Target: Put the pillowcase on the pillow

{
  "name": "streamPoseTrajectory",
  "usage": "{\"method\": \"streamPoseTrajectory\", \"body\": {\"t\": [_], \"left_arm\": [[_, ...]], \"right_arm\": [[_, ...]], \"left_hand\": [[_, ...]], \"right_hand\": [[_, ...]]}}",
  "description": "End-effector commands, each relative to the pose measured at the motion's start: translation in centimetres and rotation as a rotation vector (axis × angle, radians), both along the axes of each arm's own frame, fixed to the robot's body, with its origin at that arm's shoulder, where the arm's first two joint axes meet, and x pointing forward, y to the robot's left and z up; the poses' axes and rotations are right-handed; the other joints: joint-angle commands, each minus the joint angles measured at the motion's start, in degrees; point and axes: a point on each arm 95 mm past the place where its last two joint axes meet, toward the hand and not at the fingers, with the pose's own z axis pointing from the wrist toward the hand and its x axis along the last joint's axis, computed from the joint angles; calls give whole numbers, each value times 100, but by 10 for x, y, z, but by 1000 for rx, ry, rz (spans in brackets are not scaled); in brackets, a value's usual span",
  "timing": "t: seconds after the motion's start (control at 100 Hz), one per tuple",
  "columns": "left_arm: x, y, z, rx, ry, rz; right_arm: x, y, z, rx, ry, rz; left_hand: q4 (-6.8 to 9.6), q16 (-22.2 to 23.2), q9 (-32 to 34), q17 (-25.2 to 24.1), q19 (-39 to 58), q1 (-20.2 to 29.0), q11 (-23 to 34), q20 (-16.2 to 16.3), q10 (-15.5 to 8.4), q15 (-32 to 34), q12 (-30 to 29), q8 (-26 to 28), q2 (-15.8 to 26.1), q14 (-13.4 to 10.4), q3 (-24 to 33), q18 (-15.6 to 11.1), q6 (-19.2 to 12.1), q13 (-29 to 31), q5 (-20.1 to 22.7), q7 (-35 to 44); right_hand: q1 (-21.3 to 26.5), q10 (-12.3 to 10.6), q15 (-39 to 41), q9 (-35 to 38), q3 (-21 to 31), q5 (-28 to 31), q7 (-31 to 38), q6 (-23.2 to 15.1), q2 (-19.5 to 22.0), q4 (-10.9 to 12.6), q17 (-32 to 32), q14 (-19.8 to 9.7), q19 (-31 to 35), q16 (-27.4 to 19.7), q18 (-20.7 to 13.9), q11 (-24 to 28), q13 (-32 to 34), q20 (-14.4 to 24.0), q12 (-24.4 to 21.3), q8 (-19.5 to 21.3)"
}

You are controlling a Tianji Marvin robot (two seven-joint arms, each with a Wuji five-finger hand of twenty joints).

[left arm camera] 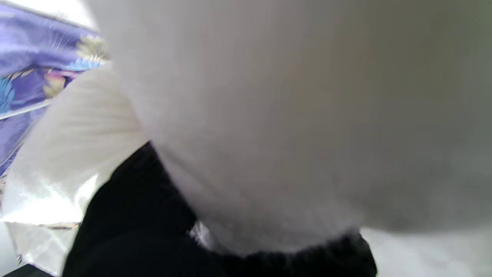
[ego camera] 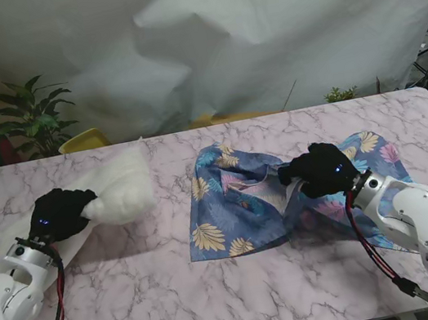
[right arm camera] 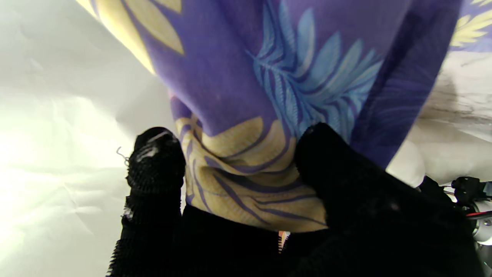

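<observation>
Nearest to us, our left hand (ego camera: 62, 213) is clamped near the right end of the white pillow (ego camera: 120, 189), which lies on the left half of the desk (ego camera: 248, 303); the left wrist view shows little but white stuffing pressed against black fingers (left arm camera: 130, 215). Our right hand (ego camera: 319, 170) grips a bunched fold of the blue leaf-print pillowcase (ego camera: 227, 207), and in the right wrist view two black fingertips (right arm camera: 155, 161) pinch the cloth between them. The pillowcase lies crumpled on the right half of the desk, its mouth apparently gaping toward the pillow, though we cannot be sure which edge is the opening.

We judge this to be the step of getting both pieces in hand, with the pillow not yet inside. The next move calls for holding the opening lifted and wide while we bring the pillow's right end across the gap and feed it in.

The desk is pink-veined marble. Beyond it stand a leafy plant (ego camera: 32, 117), a yellow tub (ego camera: 84, 140) and a draped white sheet (ego camera: 257, 28) as backdrop.
</observation>
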Motion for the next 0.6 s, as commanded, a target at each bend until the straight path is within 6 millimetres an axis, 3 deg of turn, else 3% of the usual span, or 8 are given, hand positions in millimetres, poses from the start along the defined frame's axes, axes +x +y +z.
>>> {"method": "streamPoseTrajectory", "body": {"t": [0.0, 0.25, 0.59], "left_arm": [[8, -16, 16, -37, -46, -35], [23, -58, 25, -232, -118, -117], [35, -145, 10, -349, -57, -388]], "right_arm": [[4, 5, 11, 9, -31, 6], [11, 21, 7, 43, -17, 20], [6, 19, -1, 39, 2, 29]], "left_hand": [[240, 109, 305, -77, 141, 549, 186, 234, -98, 208, 61, 477, 395, -345, 1303, -505, -835, 264, 810, 1166], [225, 103, 337, -110, -10, 526, 165, 186, -91, 134, 66, 483, 376, -367, 1333, -505, -862, 277, 812, 1140], [185, 137, 394, -131, -91, 490, 125, 195, 4, 153, 143, 389, 480, -393, 1225, -452, -873, 287, 706, 1014]], "right_hand": [[150, 82, 452, 89, 203, 208, 743, -281, 436, 151, 86, -252, 7, 51, -83, 243, 229, 105, 89, 169], [153, 72, 435, 85, 184, 207, 741, -279, 452, 145, 94, -267, -9, 37, -106, 231, 225, 106, 96, 172], [157, 72, 408, 85, 175, 207, 740, -279, 452, 148, 93, -259, -22, 24, -96, 226, 220, 105, 102, 173]]}}
